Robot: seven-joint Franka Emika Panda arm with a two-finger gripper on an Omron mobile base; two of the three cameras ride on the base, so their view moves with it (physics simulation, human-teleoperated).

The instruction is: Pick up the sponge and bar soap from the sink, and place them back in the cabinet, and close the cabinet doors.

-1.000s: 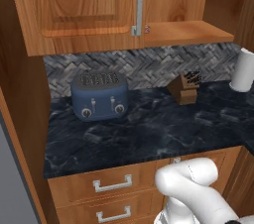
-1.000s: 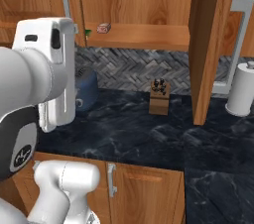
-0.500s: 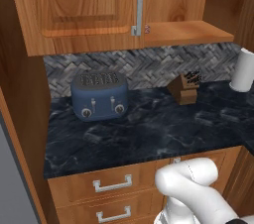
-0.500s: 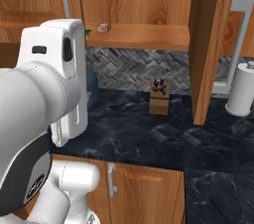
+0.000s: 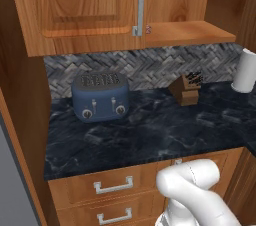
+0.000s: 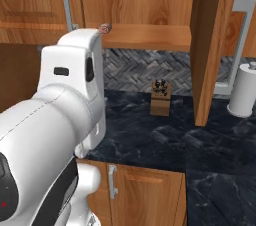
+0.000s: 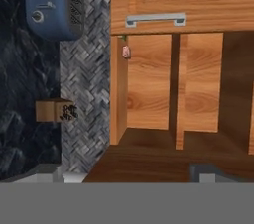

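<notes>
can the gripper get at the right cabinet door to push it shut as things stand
Probably yes: the right cabinet door stands swung out over the counter, nothing in front of it, and the gripper is open and empty.

The warm brown wooden wall cabinet (image 5: 190, 32) shows a smooth satin grain, and its raised-panel wooden left door (image 5: 80, 10) matches, carrying a brushed silver metal bar handle (image 5: 138, 5). The right door (image 6: 212, 45), also smooth brown wood, bears a like silver handle (image 6: 239, 45). The dark blue-black marbled stone countertop (image 5: 150, 130) looks polished and faintly glossy. Behind it the grey herringbone tile backsplash (image 5: 150, 67) looks matt and rough. The rounded blue toaster (image 5: 100, 95) has a smooth, softly shiny shell. The small brown wooden knife block (image 5: 184, 89) is matt. The white paper towel roll (image 5: 246, 71) is plain and matt. The lower wooden drawers (image 5: 110, 187) carry silver metal pulls.
</notes>
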